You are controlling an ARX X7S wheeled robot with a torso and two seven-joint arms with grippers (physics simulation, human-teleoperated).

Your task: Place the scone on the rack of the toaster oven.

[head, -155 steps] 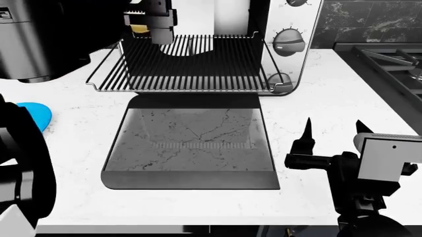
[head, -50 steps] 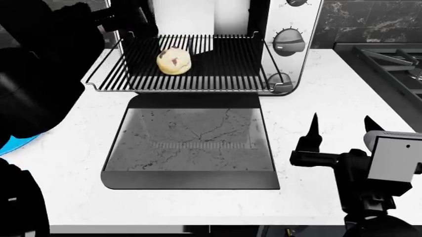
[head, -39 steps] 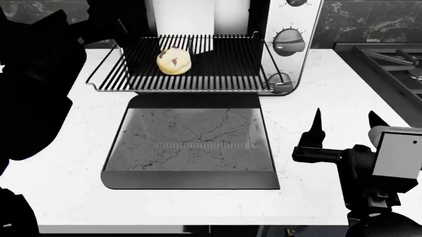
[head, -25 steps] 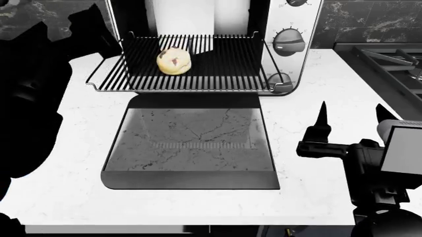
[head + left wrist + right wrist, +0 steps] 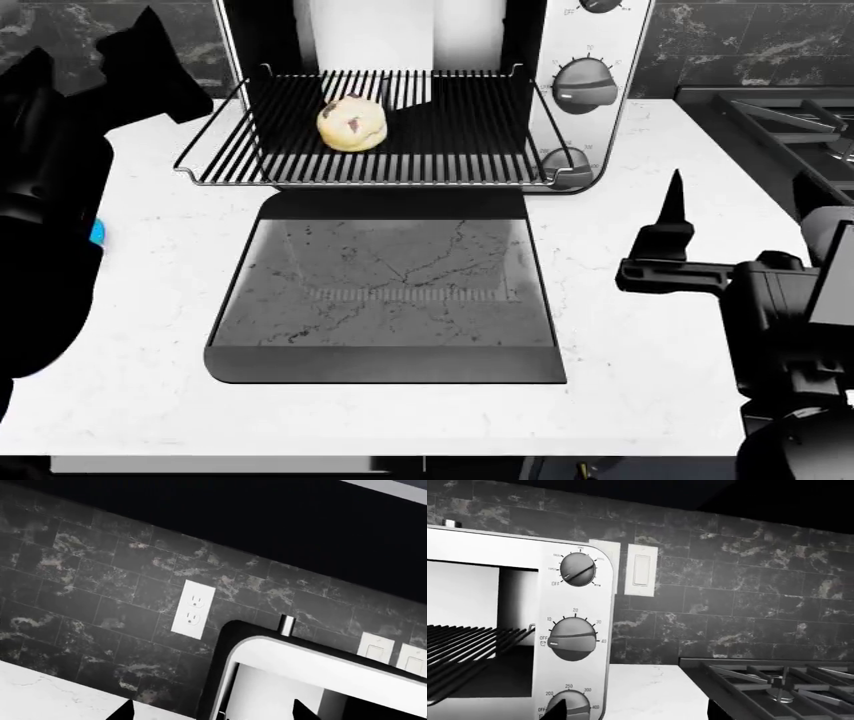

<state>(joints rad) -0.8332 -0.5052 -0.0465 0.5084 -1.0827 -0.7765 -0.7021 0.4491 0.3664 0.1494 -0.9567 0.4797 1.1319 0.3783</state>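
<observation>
The scone [image 5: 352, 124] lies on the left part of the rack [image 5: 441, 150], which is pulled out of the open toaster oven [image 5: 587, 90]. Nothing touches the scone. My left gripper [image 5: 91, 35] is open and empty, raised to the left of the oven; in the left wrist view [image 5: 213, 712] only its two fingertips show, aimed at the oven's top edge [image 5: 300, 650] and the wall. My right gripper [image 5: 741, 185] is open and empty over the counter to the right of the oven; in the right wrist view [image 5: 637, 711] it faces the oven's knobs [image 5: 575, 639] and the rack [image 5: 467, 647].
The oven's glass door [image 5: 387, 290] lies open, flat on the white counter [image 5: 667, 150]. Grey stove grates [image 5: 787, 120] are at the right and show in the right wrist view [image 5: 774, 680]. A sliver of the blue plate [image 5: 96, 232] shows behind my left arm. A dark tiled wall with an outlet [image 5: 193, 609] stands behind.
My left gripper let go of the scone onto the rack and has drawn back up and to the left. My right gripper has drifted right and up. The scone has stayed put.
</observation>
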